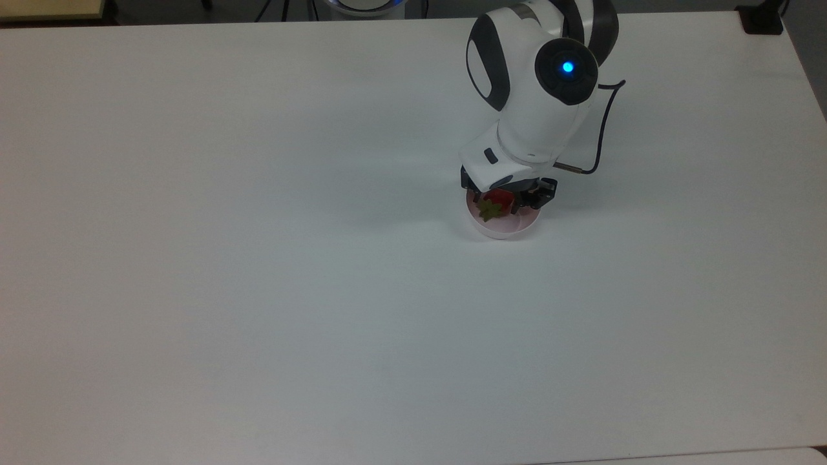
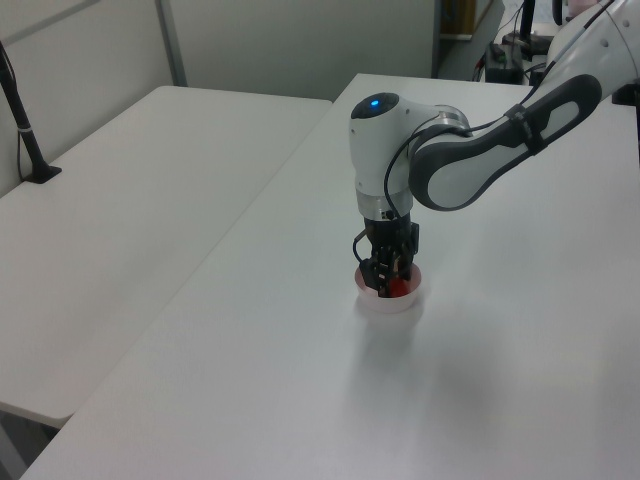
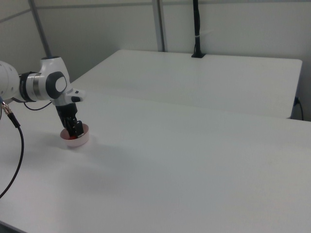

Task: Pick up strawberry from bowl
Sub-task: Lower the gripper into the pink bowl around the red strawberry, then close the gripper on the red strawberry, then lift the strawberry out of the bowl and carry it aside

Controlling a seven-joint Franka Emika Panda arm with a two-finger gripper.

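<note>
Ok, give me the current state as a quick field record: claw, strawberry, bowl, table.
claw: lowered into the bowl, fingers on either side of the strawberry
strawberry: inside the bowl, green cap towards the top view's left
bowl: pale pink, upright on the table
table: white
grasp: the fingers have not yet closed on the fruit
lift: not yet done

White Panda arm (image 1: 536, 97) in the top view's upper right, wrist pointing straight down, blue light lit on its joint, black two-finger gripper (image 1: 501, 201) lowered at centre right, fingers narrowed, gripper (image 2: 388, 280) at centre of the left view
</note>
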